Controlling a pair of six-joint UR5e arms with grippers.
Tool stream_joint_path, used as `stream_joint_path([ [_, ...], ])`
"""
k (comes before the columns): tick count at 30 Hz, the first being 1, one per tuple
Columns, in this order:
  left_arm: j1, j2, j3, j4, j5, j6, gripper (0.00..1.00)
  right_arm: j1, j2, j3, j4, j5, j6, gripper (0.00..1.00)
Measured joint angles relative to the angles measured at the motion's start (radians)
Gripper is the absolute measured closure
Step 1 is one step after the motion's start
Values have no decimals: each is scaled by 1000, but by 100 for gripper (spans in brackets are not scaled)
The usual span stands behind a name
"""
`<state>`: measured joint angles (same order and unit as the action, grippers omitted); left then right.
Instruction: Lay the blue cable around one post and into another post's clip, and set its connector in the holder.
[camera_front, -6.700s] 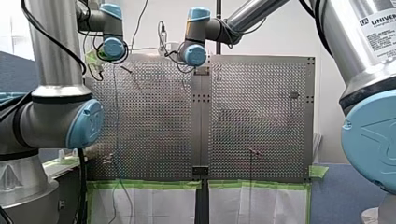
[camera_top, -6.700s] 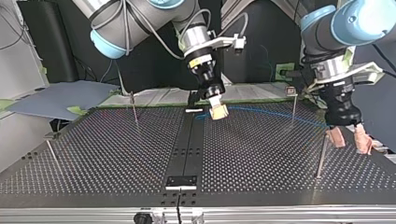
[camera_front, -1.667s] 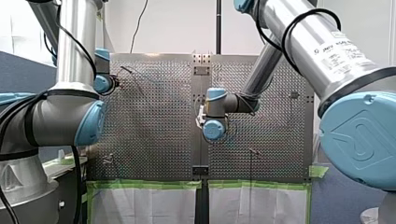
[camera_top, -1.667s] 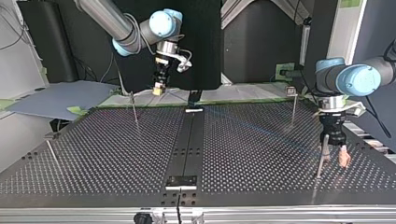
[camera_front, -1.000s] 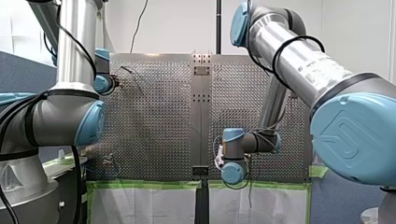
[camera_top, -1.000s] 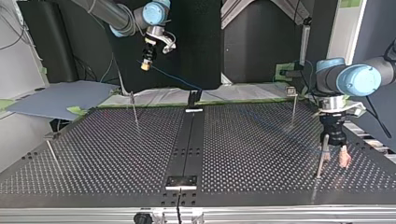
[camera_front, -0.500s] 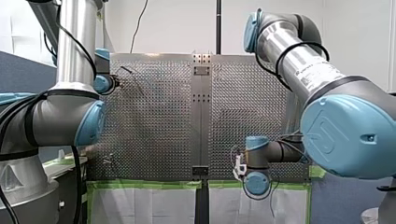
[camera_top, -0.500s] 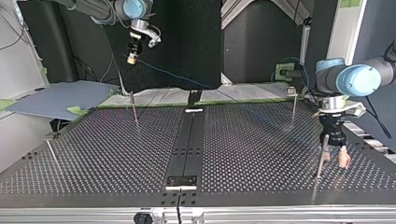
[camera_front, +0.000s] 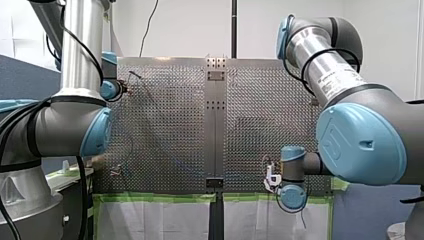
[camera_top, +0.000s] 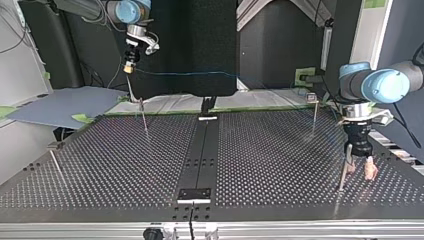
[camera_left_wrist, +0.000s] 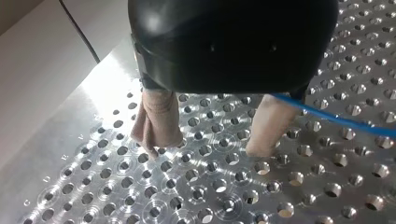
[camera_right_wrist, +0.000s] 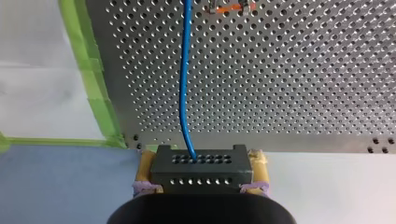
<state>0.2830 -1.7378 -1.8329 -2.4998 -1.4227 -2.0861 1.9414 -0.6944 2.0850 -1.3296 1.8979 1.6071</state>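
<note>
My right gripper (camera_right_wrist: 201, 158) is clamped on the black perforated connector block (camera_right_wrist: 201, 175), aloft just off the perforated metal table's (camera_right_wrist: 280, 93) arm-side corner, with the thin blue cable (camera_right_wrist: 185, 70) trailing slack. My left gripper (camera_left_wrist: 208, 147) stands spread near the opposite side edge, the cable passing beside one finger. Clipping and seating look undone.

We log: perforated table (camera_front: 165, 125), green tape (camera_front: 155, 198) along its near edge; one post (camera_front: 134, 75) near its far left corner; our left arm (camera_front: 65, 125) at left; our right arm (camera_front: 350, 135) at right, wrist low over the tape.
</note>
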Motion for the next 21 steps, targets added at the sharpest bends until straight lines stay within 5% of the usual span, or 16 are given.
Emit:
stream_joint_path([
  [4,0,0,0,0,0,0,0,-45,0,-41,40,-45,-34,100],
  [6,0,0,0,0,0,1,0,-65,0,-61,59,-65,-36,100],
  [16,2,0,1,0,0,1,0,-160,1,-155,146,-160,-6,100],
  [21,3,0,4,-2,0,1,0,-205,4,-185,154,-205,-1,100],
])
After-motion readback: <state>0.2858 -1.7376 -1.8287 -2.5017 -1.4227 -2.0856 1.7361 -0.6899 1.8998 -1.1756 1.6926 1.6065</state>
